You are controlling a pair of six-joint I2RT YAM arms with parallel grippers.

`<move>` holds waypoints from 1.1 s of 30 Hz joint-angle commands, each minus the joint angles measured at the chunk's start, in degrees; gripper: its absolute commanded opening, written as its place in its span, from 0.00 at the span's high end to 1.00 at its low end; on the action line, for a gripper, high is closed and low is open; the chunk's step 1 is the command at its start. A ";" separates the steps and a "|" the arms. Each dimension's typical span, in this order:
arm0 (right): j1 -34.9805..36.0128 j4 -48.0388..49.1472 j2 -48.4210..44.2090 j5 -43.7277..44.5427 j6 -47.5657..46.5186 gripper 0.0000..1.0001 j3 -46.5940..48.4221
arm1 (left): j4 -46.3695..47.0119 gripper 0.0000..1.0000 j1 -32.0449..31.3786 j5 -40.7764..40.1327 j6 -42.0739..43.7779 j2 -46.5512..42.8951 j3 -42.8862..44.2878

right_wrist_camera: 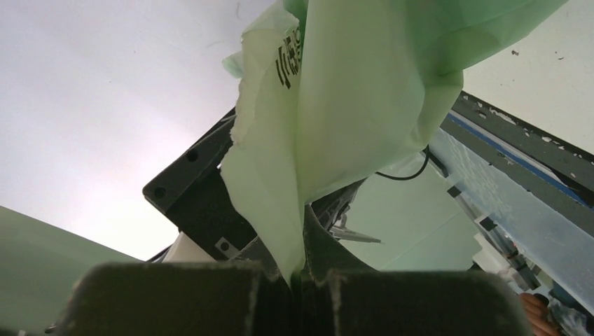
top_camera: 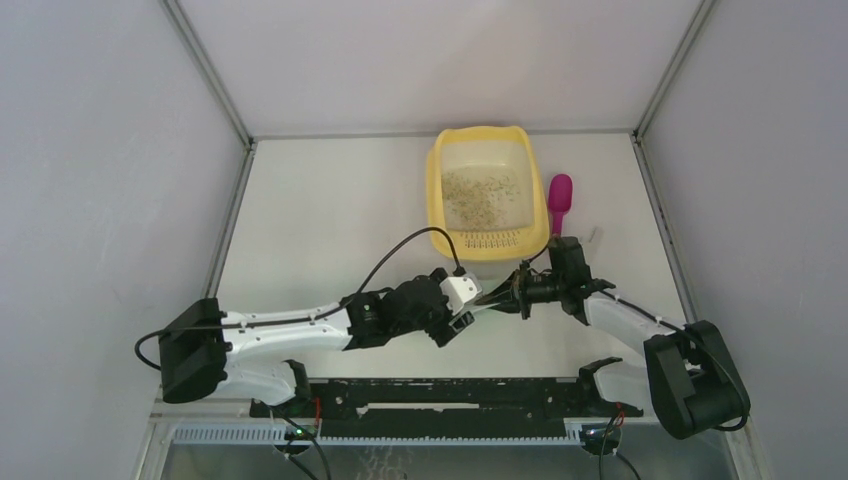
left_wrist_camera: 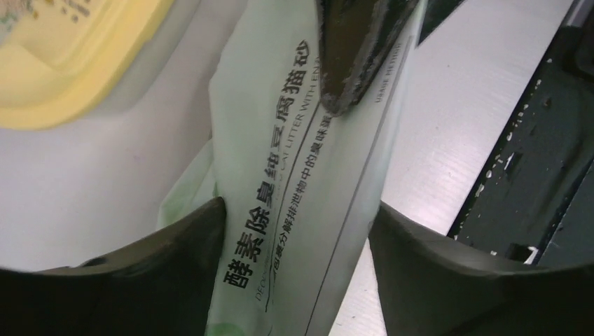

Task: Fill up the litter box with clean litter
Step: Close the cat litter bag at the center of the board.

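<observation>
The yellow litter box (top_camera: 436,190) stands at the back middle of the table, with a thin speckled layer of clean litter (top_camera: 480,188) on its floor. Its corner (left_wrist_camera: 63,77) shows in the left wrist view. Just in front of it, my two grippers meet over a light green printed bag (left_wrist_camera: 308,175). My left gripper (left_wrist_camera: 298,210) is open wide, its fingers (left_wrist_camera: 182,259) on either side of the bag. My right gripper (right_wrist_camera: 298,276) is shut on a thin fold of the bag (right_wrist_camera: 350,105), and one of its dark fingers (left_wrist_camera: 354,56) lies against the bag.
A magenta scoop (top_camera: 559,200) lies just right of the litter box. A black rail (top_camera: 450,395) runs along the near edge between the arm bases. Grey walls close in the table on the left, right and back.
</observation>
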 commanded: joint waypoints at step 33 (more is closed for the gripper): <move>-16.98 -39.93 -4.62 48.18 -55.71 0.60 30.81 | -11.22 0.93 8.89 11.66 -7.48 -6.46 2.67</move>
